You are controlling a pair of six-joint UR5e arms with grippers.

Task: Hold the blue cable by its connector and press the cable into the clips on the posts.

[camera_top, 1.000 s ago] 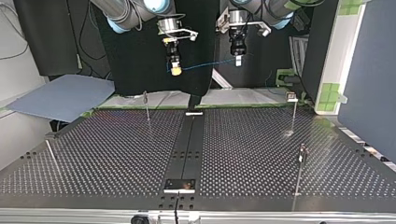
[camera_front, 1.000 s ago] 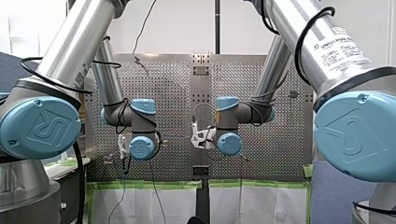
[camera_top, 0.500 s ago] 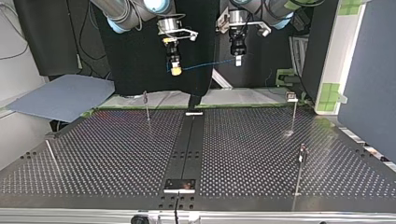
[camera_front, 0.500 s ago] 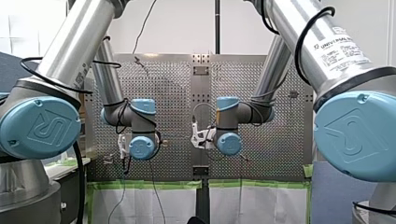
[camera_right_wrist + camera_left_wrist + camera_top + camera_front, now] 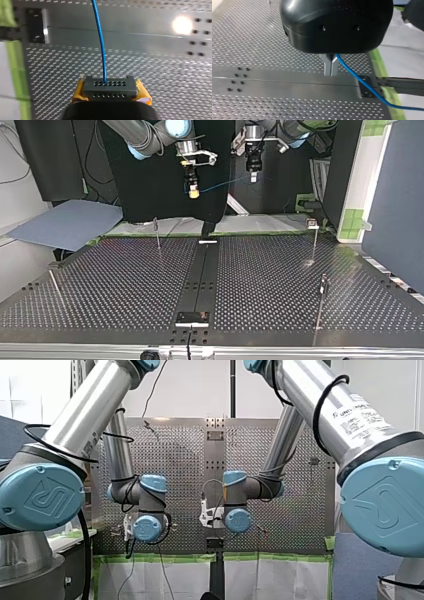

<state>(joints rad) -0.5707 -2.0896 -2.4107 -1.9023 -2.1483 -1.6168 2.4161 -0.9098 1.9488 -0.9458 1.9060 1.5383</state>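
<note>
Both grippers have moved in the last second. In the top view, right gripper (image 5: 193, 194) has slid toward left gripper (image 5: 253, 177), and the left one has risen. In the front view the pair sits lower and a bit further left than before. The cable (image 5: 222, 184) still slopes up from right to left gripper. I read this as repositioning, not insertion. The cable hangs in the air over the table's (image 5: 125, 285) arm-side edge, near the centre strip (image 5: 200, 280). It's well apart from all the posts (image 5: 315, 242), and nothing is seated yet. Pose: both grippers point down over that edge, side by side, well clear of the surface. The right gripper's yellow pads (image 5: 143, 92) are clamped on the connector (image 5: 110, 88), and the cable exits straight ahead of it. The left gripper's metal fingers (image 5: 327, 66) are closed, pinching the cable further along, with the rest trailing off beside them. You'll likely need to carry the pair out to a post and down, keeping the span taut so it doesn't sag past the post.
</note>
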